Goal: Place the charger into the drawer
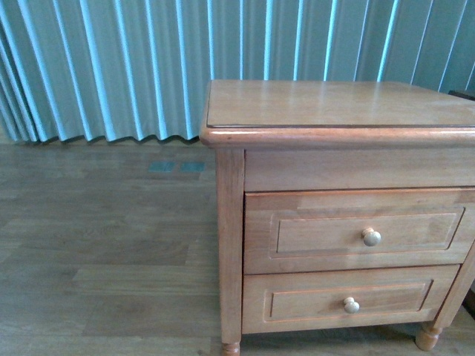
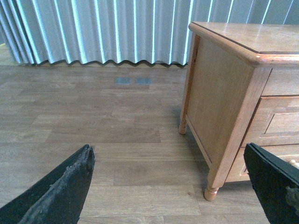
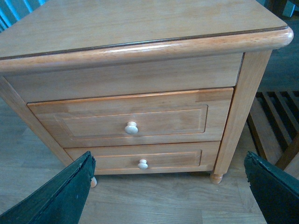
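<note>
The drawer is the taller upper one of a light-brown wooden nightstand. It is pushed in, its round pale knob facing me. The right wrist view shows the same drawer and knob from above. The charger is out of view in all three views. My right gripper hangs open in front of the nightstand, above the floor, holding nothing. My left gripper is open over the floor beside the nightstand's left side panel. Neither arm appears in the front view.
A shorter lower drawer with a smaller knob sits under the upper one. Pale pleated curtains hang behind. Wood-plank floor stretches left of the nightstand. A slatted wooden frame lies on the floor at its right.
</note>
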You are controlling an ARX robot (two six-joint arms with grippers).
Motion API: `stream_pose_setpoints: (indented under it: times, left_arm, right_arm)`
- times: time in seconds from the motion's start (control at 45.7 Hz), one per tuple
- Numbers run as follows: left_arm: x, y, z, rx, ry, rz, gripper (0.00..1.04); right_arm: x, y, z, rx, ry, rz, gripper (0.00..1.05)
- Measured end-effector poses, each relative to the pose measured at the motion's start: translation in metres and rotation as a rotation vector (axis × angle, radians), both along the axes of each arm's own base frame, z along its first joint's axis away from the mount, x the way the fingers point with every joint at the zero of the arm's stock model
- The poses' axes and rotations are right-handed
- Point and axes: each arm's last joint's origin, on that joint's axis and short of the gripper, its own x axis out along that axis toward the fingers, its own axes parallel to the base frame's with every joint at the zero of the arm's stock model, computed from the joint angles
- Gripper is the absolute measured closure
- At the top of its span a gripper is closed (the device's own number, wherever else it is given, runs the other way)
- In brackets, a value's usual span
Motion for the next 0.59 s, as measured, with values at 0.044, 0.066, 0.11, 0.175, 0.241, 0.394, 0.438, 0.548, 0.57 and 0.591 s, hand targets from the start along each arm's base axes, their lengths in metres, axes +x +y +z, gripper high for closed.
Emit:
stream_pose_setpoints:
  times: [0.044,0.066,0.11,0.175,0.241,0.394,0.438,0.548,0.57,0.591]
  left_arm:
    - [0.0,0.0,0.0,0.0,0.0,0.0,0.06]
    - [0.0,0.0,0.0,0.0,0.0,0.0,0.06]
    - [0.0,0.0,0.0,0.0,0.0,0.0,0.06]
    - [0.0,0.0,0.0,0.0,0.0,0.0,0.06]
    - [0.0,0.0,0.0,0.0,0.0,0.0,0.06]
    - [0.0,0.0,0.0,0.0,0.0,0.0,0.06]
    - [0.0,0.0,0.0,0.0,0.0,0.0,0.06]
    - [0.0,0.0,0.0,0.0,0.0,0.0,0.06]
    - [0.0,0.0,0.0,0.0,0.0,0.0,0.06]
    - [0.0,0.0,0.0,0.0,0.0,0.0,0.06]
  right_arm:
    - [0.0,0.0,0.0,0.003,0.0,-0.001,0.08]
    - [0.0,0.0,0.0,0.003,0.0,0.0,0.08]
    - [0.0,0.0,0.0,0.004,0.001,0.001,0.08]
    - [0.0,0.001,-0.002,-0.016,-0.033,-0.038,0.12]
    - [-0.006,0.006,-0.009,-0.072,-0.152,-0.139,0.24]
    - [-0.025,0.02,-0.017,-0.091,-0.237,-0.161,0.54]
    - [-0.031,0.024,-0.021,-0.091,-0.236,-0.159,0.65]
    - [-0.041,0.031,-0.029,-0.091,-0.231,-0.161,0.86]
    - [-0.043,0.031,-0.029,-0.091,-0.232,-0.162,0.9]
    - [-0.044,0.032,-0.03,-0.091,-0.232,-0.16,0.93]
